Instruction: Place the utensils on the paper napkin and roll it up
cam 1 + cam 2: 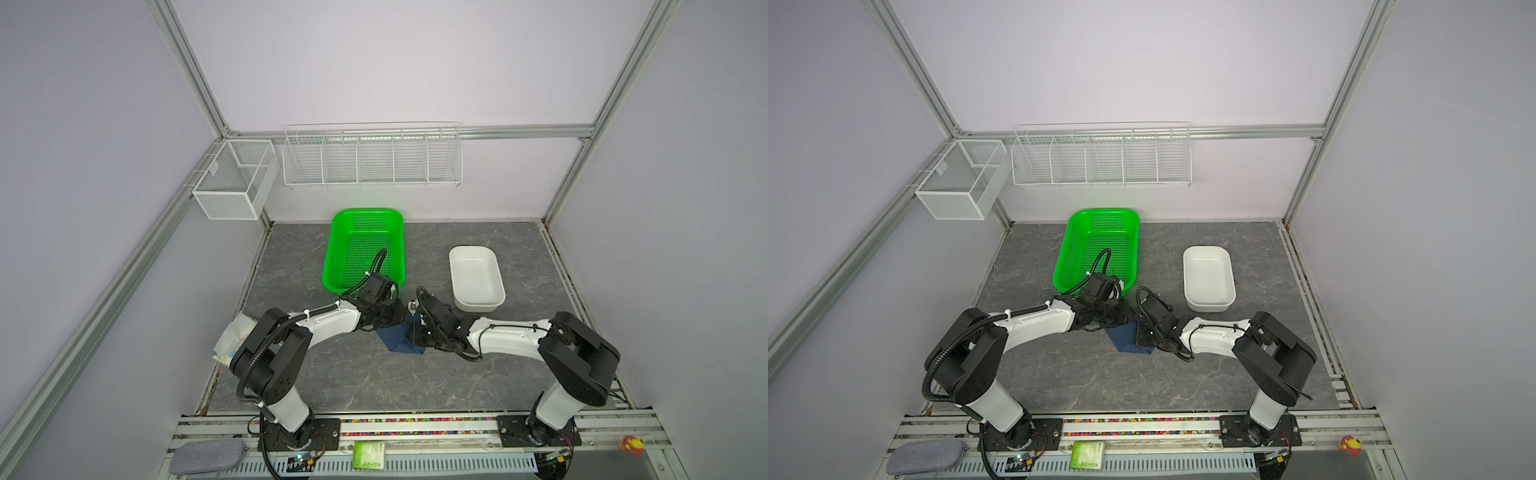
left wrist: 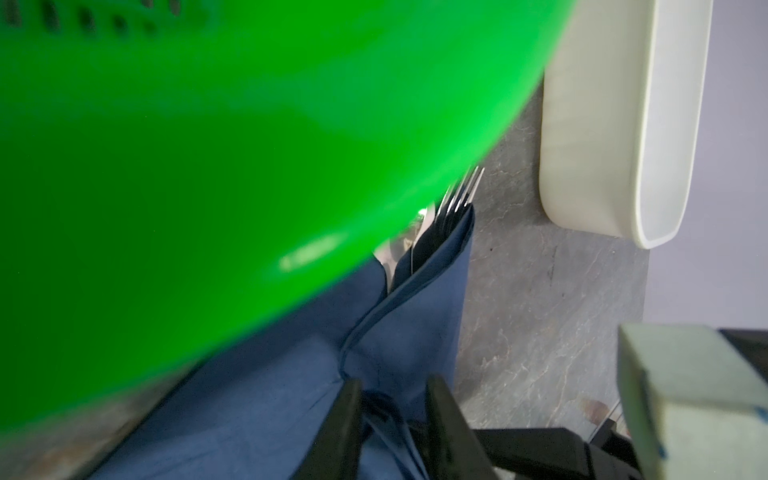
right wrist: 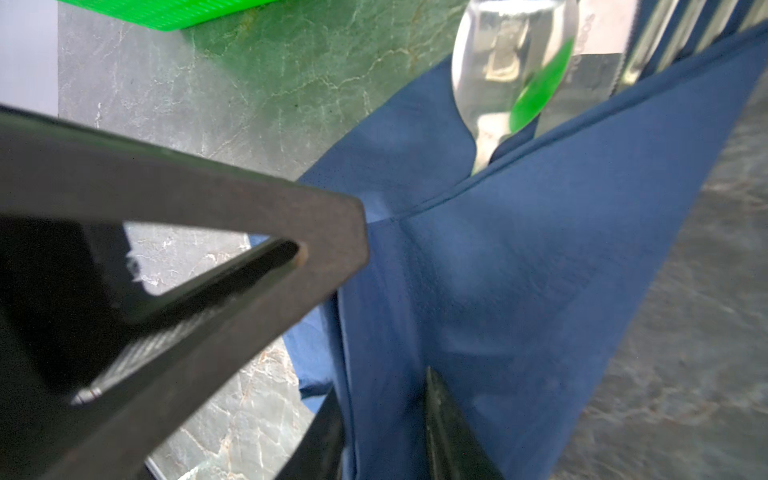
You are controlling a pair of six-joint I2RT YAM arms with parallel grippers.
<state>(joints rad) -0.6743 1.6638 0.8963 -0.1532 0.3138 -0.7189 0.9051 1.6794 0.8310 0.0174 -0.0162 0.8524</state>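
The navy paper napkin (image 1: 401, 343) lies folded mid-table between the two arms, seen also in a top view (image 1: 1129, 343). In the left wrist view it (image 2: 415, 332) wraps the utensils: fork tines (image 2: 461, 195) and a shiny blade (image 2: 399, 249) poke out of its far end. The right wrist view shows the spoon bowl (image 3: 507, 75), knife (image 3: 594, 62) and fork (image 3: 665, 41) above the fold. My left gripper (image 2: 395, 380) is closing on a bunched fold. My right gripper (image 3: 380, 380) is part open around the napkin's (image 3: 519, 270) near end. Both grippers almost touch.
A green perforated basket (image 1: 365, 249) stands just behind my left gripper (image 1: 399, 318). A white tub (image 1: 476, 278) sits to the back right of my right gripper (image 1: 415, 332). A white tissue pack (image 1: 232, 336) lies at the table's left edge under the left arm.
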